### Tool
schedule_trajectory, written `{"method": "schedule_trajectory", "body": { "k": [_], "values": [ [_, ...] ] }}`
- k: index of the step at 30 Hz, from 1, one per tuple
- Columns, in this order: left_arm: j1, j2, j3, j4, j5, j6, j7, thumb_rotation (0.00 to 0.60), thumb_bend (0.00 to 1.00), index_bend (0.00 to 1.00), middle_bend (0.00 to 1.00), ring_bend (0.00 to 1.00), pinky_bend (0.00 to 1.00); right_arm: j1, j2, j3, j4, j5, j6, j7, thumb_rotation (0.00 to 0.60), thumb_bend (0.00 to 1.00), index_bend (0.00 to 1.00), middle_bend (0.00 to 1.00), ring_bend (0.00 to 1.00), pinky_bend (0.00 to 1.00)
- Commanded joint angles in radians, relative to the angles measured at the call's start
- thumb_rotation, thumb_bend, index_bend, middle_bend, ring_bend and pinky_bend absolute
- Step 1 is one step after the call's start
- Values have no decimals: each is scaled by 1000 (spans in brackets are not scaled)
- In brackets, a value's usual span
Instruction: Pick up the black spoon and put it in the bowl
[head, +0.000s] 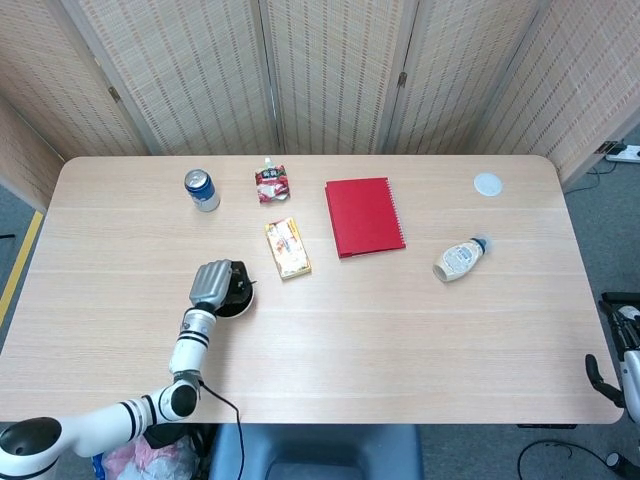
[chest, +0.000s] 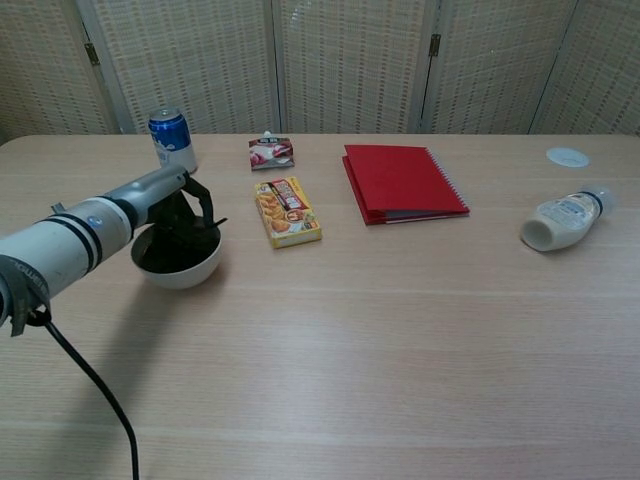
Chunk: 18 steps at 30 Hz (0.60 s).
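the left hand (chest: 185, 215) hangs over the bowl (chest: 182, 268), left of the table's (head: 400, 330) middle, fingers curled down into it, probably to lay the spoon inside. whether it holds the spoon cannot be told; the spoon itself is not clearly seen.

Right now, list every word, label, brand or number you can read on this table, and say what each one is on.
No text can be read in either view.
Blue can: markings too small to read.
Yellow box: print too blurred to read.
Red-and-white packet: print too blurred.
White bottle: label too small to read.
Red notebook: cover shows no lettering.
White disc: no marking seen.
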<state>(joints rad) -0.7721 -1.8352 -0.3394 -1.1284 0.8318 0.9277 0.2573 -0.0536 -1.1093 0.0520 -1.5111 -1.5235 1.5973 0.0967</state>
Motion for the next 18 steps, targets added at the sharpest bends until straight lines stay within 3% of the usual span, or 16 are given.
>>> {"method": "schedule_trajectory", "body": {
  "k": [1, 11, 18],
  "values": [
    [5, 11, 0, -7, 1, 4, -2, 600, 447, 684, 989, 929, 779, 2, 1, 1, -1, -2, -2, -1, 600, 384, 87, 176, 230, 171],
    [48, 74, 25, -88, 20, 22, -13, 600, 447, 653, 988, 929, 780, 10, -2, 2, -2, -7, -6, -3, 600, 385, 88, 176, 232, 171],
    [71, 116, 37, -146, 20, 22, -22, 600, 374, 260, 967, 916, 771, 7, 2, 2, -6, -11, 3, -2, 600, 383, 87, 176, 232, 171]
  ]
}}
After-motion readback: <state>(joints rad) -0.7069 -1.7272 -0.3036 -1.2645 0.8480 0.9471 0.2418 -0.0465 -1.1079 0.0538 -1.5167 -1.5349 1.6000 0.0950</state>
